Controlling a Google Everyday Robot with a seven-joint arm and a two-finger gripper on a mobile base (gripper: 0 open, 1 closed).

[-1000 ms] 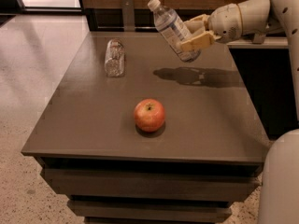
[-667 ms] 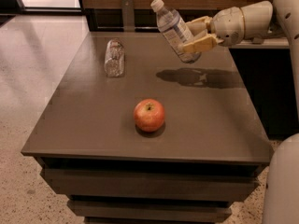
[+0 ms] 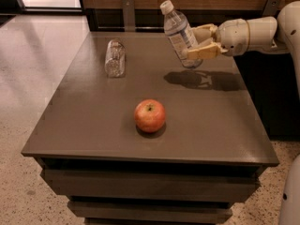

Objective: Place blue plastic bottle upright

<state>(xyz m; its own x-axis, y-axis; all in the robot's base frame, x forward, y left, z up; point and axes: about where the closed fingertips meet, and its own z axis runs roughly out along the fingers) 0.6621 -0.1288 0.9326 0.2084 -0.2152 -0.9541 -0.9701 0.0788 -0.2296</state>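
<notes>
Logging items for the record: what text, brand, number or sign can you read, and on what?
Label of the blue plastic bottle, held tilted above the table by the end effector at far right: print too blurred to read.
No text on the crinkled clear bottle or the apple.
Nothing else legible.

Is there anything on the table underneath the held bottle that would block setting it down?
Nothing visible. The gripper holds the bottle tilted above the table; the apple and the crinkled bottle lie clear of that spot.
</notes>
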